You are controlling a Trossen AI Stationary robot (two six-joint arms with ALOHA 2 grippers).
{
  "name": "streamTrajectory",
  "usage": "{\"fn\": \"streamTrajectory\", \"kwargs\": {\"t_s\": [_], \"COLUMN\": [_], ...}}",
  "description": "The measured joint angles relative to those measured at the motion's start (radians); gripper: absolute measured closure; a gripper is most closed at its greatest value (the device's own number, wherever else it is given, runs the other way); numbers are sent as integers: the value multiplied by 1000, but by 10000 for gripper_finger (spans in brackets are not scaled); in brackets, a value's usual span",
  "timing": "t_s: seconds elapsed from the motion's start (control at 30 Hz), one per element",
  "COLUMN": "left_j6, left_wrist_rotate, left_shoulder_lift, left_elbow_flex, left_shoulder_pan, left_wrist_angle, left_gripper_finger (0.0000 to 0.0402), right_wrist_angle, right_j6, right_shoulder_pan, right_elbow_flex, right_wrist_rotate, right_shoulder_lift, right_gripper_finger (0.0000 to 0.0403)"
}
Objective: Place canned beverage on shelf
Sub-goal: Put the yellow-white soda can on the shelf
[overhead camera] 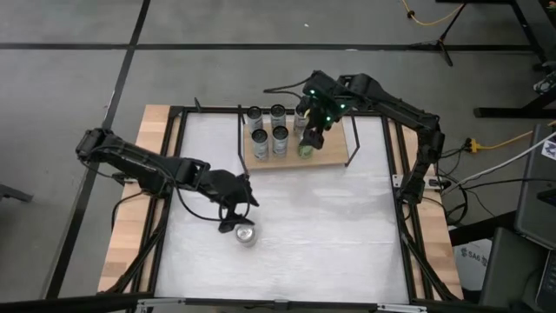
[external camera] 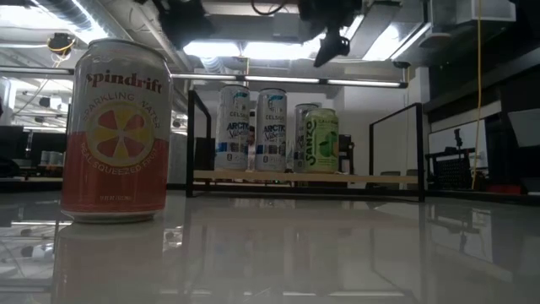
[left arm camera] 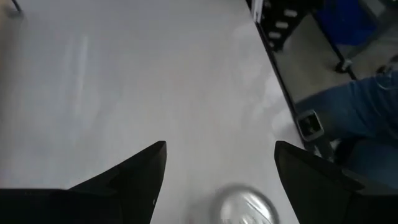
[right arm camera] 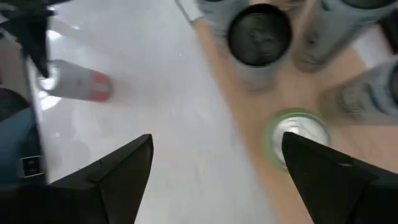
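Note:
A red-and-white canned beverage [external camera: 116,131] stands upright on its base on the white table [overhead camera: 330,235], near the left. My left gripper [overhead camera: 233,217] hovers open just above and beside it; the can's silver top [left arm camera: 245,208] shows below the spread fingers. On the light-wood shelf [overhead camera: 334,152] at the far side stand several cans, a green one [overhead camera: 306,148] nearest the right. My right gripper [overhead camera: 309,135] hangs open above the green can [right arm camera: 295,134], clear of it.
A black metal frame [overhead camera: 401,187] rims the table, and the shelf's wire uprights [external camera: 420,152] stand at its ends. A person's blue trouser leg [left arm camera: 360,118] shows beyond the table edge. White table lies bare at the near right [overhead camera: 347,252].

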Motion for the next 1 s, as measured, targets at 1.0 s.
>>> {"fn": "streamTrajectory", "kwargs": {"t_s": [1.0], "left_j6": [-176], "left_wrist_rotate": [-104], "left_shoulder_lift": [-236], "left_elbow_flex": [0], "left_shoulder_pan": [-303], "left_wrist_angle": [-531], "left_gripper_finger": [110], "right_wrist_angle": [692], "right_j6": [148], "right_shoulder_pan": [588], "right_elbow_flex": [-2], "right_wrist_rotate": [202], "right_shoulder_lift": [95], "right_gripper_finger": [56]}}
